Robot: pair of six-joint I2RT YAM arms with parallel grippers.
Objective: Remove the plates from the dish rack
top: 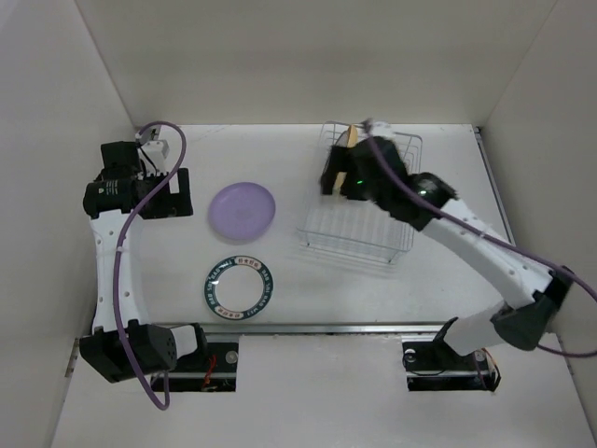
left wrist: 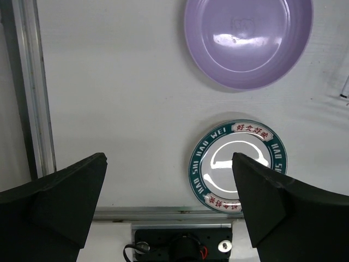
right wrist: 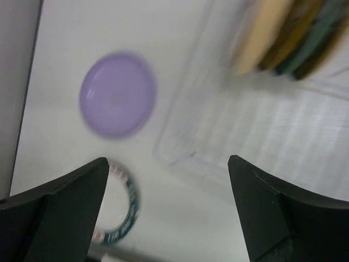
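Observation:
A lavender plate (top: 242, 209) and a white plate with a teal rim (top: 240, 288) lie flat on the table, left of the wire dish rack (top: 345, 245). Both also show in the left wrist view, lavender (left wrist: 248, 41) and teal-rimmed (left wrist: 218, 164). Several plates stand on edge at the rack's far end: a pale orange one (right wrist: 262, 35), a yellow-brown one (right wrist: 289, 33) and a dark teal one (right wrist: 316, 33). My right gripper (top: 329, 177) hovers over the rack's left side, open and empty (right wrist: 167, 159). My left gripper (top: 183, 194) is open and empty (left wrist: 168, 158), left of the lavender plate.
White walls enclose the table on the left, back and right. A metal rail (top: 354, 328) runs along the near edge, with the arm bases in front of it. The right wrist view is blurred.

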